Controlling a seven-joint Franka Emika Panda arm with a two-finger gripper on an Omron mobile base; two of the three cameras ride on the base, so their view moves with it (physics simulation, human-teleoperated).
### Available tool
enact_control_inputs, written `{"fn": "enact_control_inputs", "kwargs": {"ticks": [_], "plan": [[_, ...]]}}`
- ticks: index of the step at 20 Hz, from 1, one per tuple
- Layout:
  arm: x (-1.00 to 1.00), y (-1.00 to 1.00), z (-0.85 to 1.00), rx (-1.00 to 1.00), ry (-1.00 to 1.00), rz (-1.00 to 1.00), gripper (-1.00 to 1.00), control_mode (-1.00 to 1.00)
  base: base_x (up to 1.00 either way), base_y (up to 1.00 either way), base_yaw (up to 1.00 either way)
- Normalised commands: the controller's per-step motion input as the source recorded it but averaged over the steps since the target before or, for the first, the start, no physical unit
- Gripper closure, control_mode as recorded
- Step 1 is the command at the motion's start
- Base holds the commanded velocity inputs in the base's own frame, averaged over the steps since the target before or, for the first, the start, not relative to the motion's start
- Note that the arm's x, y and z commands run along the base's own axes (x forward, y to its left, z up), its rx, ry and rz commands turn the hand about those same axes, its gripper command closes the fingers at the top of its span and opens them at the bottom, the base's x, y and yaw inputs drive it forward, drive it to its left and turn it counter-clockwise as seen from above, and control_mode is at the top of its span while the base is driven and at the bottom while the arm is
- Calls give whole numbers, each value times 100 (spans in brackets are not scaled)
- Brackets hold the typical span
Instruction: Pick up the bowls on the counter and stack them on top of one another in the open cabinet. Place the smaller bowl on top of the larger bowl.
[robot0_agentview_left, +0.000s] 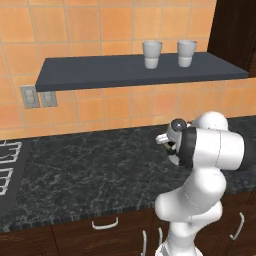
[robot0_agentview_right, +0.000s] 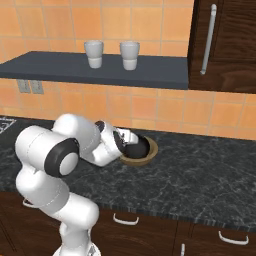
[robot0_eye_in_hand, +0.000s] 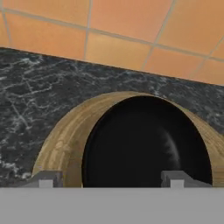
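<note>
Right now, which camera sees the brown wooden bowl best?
The hand view: the larger bowl looms close there, with its wood grain and thick rim plain to see. The right base view shows it small on the counter, half hidden behind the gripper. In the left base view the arm blocks it.

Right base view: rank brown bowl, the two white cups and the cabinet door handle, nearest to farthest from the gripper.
1. larger bowl, on the counter right at the gripper.
2. Right cup, on the open cabinet, above.
3. Left cup, same shelf; too close to call against the right cup.
4. Door handle, upper right.
</note>
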Motion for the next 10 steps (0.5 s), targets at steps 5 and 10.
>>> {"fn": "enact_control_inputs", "kwargs": {"ticks": [5, 10], "plan": [[-37, 68, 72, 0, 13, 0, -100, -100, 0, 0, 0], [-14, 13, 51, 1, 0, -2, -100, -100, 0, 0, 0]]}}
